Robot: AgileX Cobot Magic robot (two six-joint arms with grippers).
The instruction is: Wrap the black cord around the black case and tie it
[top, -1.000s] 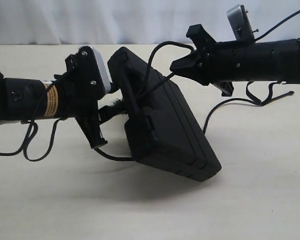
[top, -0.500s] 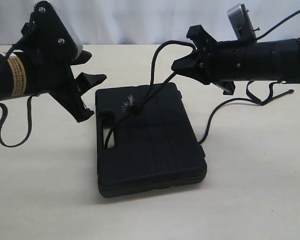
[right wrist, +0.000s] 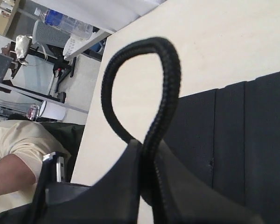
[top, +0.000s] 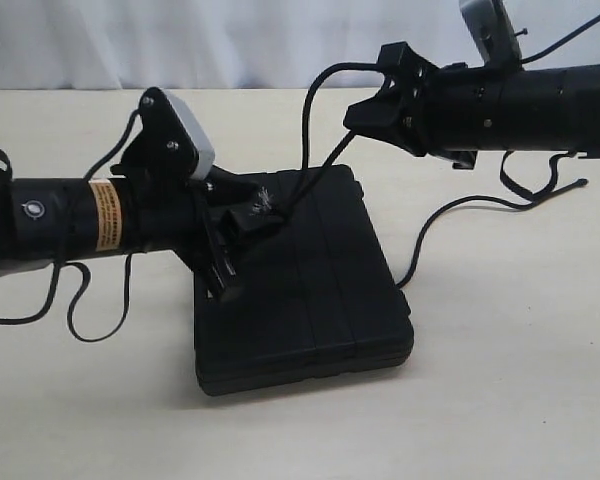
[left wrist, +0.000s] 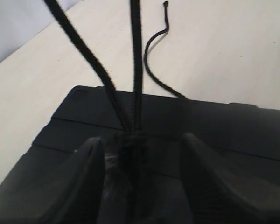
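Observation:
The black case lies flat on the table in the exterior view. The black cord rises in two strands from its frayed knot on the lid up to my right gripper. That gripper is shut on the black cord, and a loop sticks out past the fingers. My left gripper is low over the lid, open, with the knot between its fingers. The black case fills the lower half of the left wrist view. The cord's tail trails right to its small knob.
Smooth black robot cables hang in loops under the left arm and the right arm. Beige table surrounds the case. A white curtain closes the back. The right wrist view shows the table edge and a person beyond.
A second ago the case hung tilted off the table at the left gripper. It then lay flat with that gripper raised away. The left gripper has now come down around the knot.

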